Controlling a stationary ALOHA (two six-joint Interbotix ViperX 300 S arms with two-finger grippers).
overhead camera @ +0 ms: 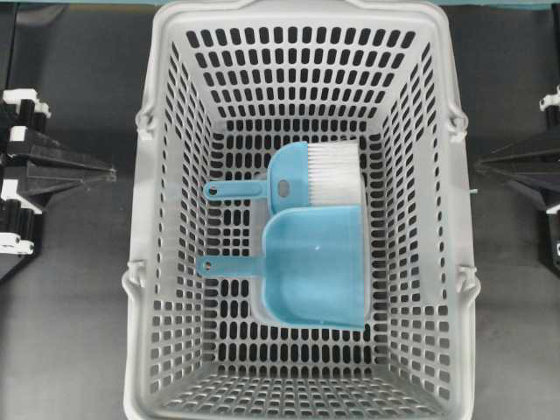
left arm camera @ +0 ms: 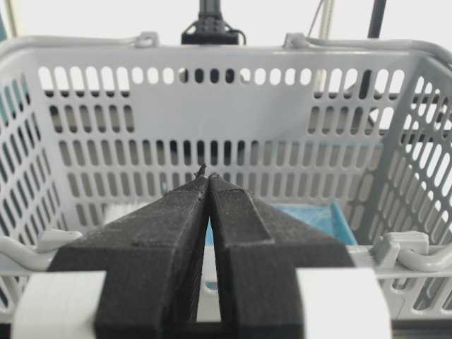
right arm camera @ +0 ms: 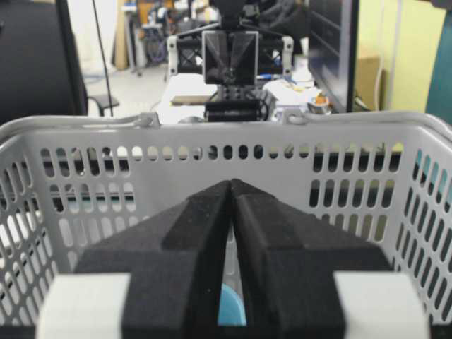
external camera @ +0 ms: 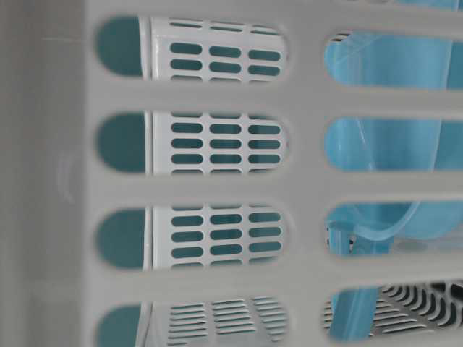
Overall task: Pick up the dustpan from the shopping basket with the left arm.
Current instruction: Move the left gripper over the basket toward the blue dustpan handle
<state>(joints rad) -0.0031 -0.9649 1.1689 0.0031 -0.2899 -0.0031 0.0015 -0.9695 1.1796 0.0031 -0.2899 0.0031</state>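
Dustpan (overhead camera: 319, 267) in basket (overhead camera: 166, 262), left gripper (overhead camera: 109, 173) outside, closed.

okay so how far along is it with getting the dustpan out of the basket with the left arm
Nothing looks done yet. The dustpan lies flat on the floor of the shopping basket, beside the hand brush, its handle pointing toward the left arm's side. Nothing is in hand: the left gripper is shut and empty, outside the basket wall; the right gripper is shut too. Left to do: open, reach in, grasp, lift.

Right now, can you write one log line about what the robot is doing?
stage: not started | left gripper: shut, empty, outside shopping basket | right gripper: shut, empty | dustpan: on basket floor, beside hand brush
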